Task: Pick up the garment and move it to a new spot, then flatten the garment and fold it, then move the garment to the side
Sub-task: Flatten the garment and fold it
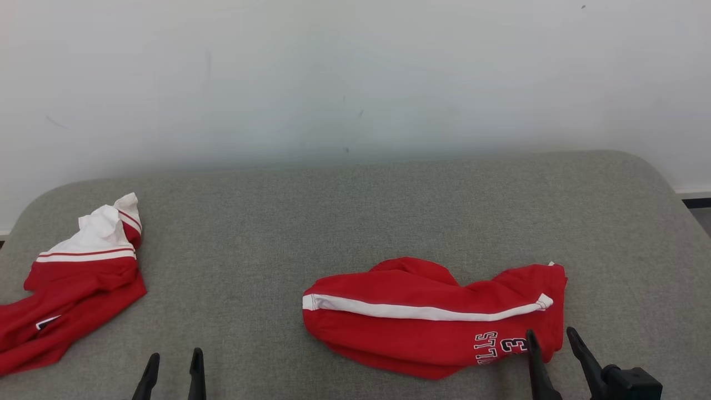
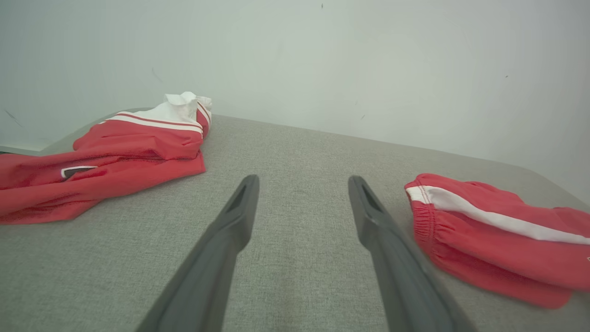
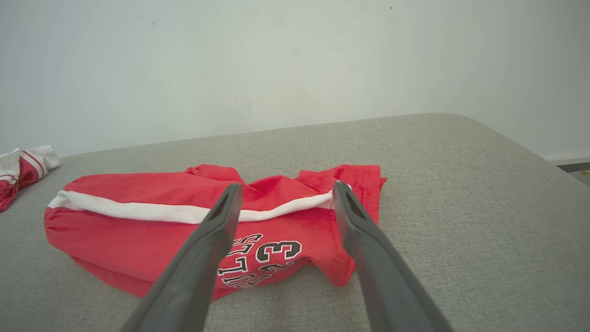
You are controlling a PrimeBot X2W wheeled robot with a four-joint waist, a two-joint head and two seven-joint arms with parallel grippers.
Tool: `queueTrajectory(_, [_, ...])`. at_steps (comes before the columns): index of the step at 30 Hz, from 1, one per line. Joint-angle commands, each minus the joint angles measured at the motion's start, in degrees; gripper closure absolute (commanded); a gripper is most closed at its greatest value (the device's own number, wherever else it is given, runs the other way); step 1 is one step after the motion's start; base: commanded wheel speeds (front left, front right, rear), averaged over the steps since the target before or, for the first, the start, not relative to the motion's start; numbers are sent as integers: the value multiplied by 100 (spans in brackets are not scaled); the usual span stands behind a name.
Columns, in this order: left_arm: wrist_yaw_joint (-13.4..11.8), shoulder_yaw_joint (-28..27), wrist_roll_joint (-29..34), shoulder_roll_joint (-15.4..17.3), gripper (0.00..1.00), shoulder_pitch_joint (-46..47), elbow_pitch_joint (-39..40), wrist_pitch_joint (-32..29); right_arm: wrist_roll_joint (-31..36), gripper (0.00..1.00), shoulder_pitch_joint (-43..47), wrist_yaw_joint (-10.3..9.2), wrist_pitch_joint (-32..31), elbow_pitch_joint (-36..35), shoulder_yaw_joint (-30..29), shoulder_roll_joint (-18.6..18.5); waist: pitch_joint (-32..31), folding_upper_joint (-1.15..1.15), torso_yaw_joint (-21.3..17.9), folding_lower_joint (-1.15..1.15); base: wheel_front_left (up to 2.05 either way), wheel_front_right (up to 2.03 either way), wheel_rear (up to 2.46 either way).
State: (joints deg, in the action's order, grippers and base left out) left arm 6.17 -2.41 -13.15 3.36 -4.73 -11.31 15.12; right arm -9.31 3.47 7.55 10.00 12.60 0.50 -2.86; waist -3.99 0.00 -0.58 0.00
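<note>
Upholstery, grey and woven, covers the padded surface (image 1: pixel 355 222), which spans the head view below a pale wall. On it the red garment (image 1: pixel 422 322), apparently a pair of shorts, lies in a loose, partly doubled heap at about 5 o'clock from the surface's centre. A second garment (image 1: pixel 78 289), red and white, is crumpled well apart at 8 o'clock. The right gripper (image 1: pixel 550 332) sits at the heap's 4 o'clock corner with its fingers spread wide and nothing between them; whether a tip touches the cloth I cannot tell. The left gripper (image 1: pixel 175 353), at 7 o'clock, also has its fingers apart and empty, over bare upholstery between the two garments. The shorts look light, soft and limp, so they would probably sag and bunch if lifted at one point, and the woven surface may drag on them. A white stripe (image 1: pixel 411 311) runs along the heap and marks its long axis. The firmest holds are likely the gathered waistband (image 2: pixel 426 221) at the 9 o'clock end and the stitched hem (image 3: pixel 364 184) at the 3 o'clock end, pinched through all layers.
</note>
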Motion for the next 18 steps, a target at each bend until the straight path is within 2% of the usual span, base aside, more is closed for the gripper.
queueTrajectory(1, [27,-16,40,-14,0,58,12,4,45,0,-2,-13,-22,-12,-13,-5,9,0,-6,0,0,0,0])
queueTrajectory(9, [73,117,145,-37,0,218,-62,5,-1,0,-135,-13,-129,-40,4,-4,107,0,-63,0,0,0,0])
queueTrajectory(13, [108,531,170,-44,0,526,-362,-21,55,0,-383,-14,-661,19,-187,-8,199,0,-93,0,0,0,0])
queueTrajectory(18, [100,1067,-100,-42,0,1234,-958,-712,-33,0,-902,-13,-1692,212,-318,-175,359,0,-165,0,0,0,0])
